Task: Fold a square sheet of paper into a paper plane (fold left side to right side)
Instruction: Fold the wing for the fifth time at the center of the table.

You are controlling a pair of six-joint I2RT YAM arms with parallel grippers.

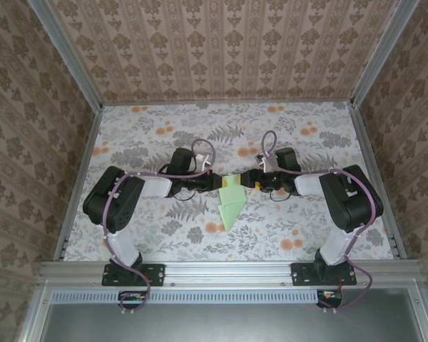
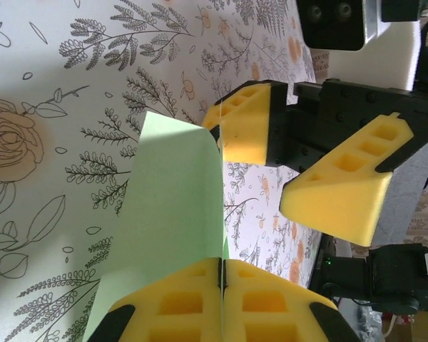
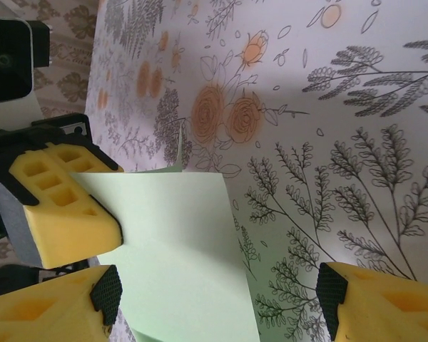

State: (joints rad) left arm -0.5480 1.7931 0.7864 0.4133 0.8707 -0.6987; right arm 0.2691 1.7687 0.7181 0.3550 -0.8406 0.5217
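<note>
Beyond the middle of the aluminium rail, on the floral table, sits the pale-green paper plane, its nose pointing back at the rail; at its end farthest from the rail, the left gripper is clenched on the plane's left edge, pads pressed together on the paper; opposite, equally far from the rail, the right gripper stands released, its fingers spread astride the right edge.
</note>
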